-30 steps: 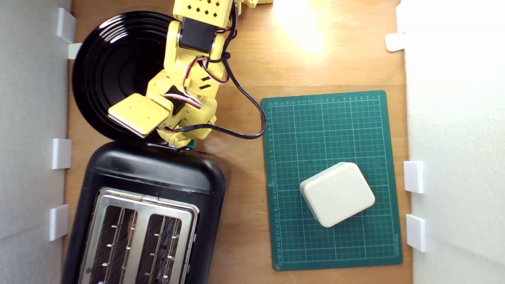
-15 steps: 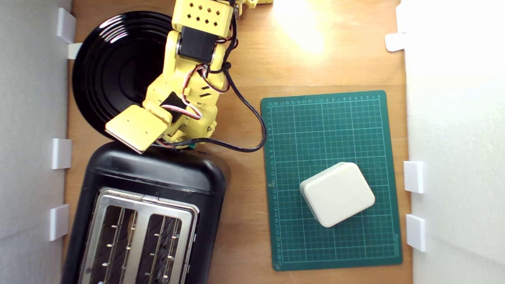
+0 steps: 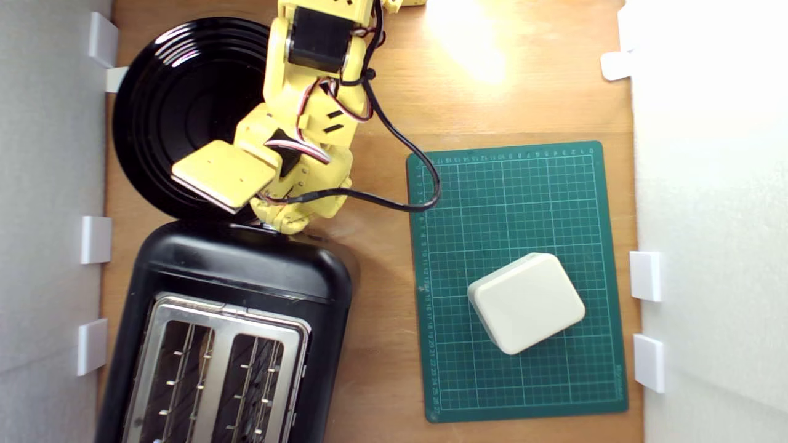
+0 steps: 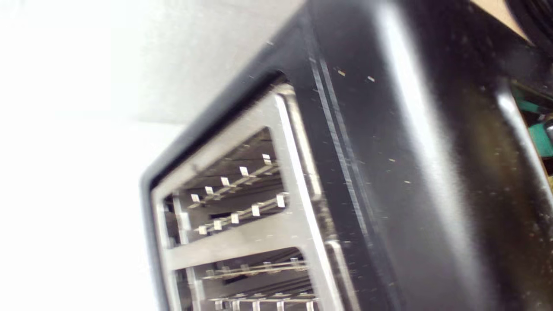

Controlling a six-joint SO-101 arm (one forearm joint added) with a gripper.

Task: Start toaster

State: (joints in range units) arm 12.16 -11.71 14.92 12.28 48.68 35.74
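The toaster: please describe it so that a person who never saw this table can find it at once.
In the exterior view, look at the wooden table, at its lower corner on the exterior view's left. There stands the toaster, below the round black plate and left of the green cutting mat. Only it is boxy glossy black with a silver top and two wire-racked slots.

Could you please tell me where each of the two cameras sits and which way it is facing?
Exterior view: overhead, looking straight down on the wooden table, black plate, green cutting mat with its cream box, and the toaster; the yellow arm shows, its jaws hidden.
Wrist view: on the arm, close above the toaster, looking obliquely across its black shell at the slots; no part of the arm clearly shows.
Shared: the toaster and its slots.
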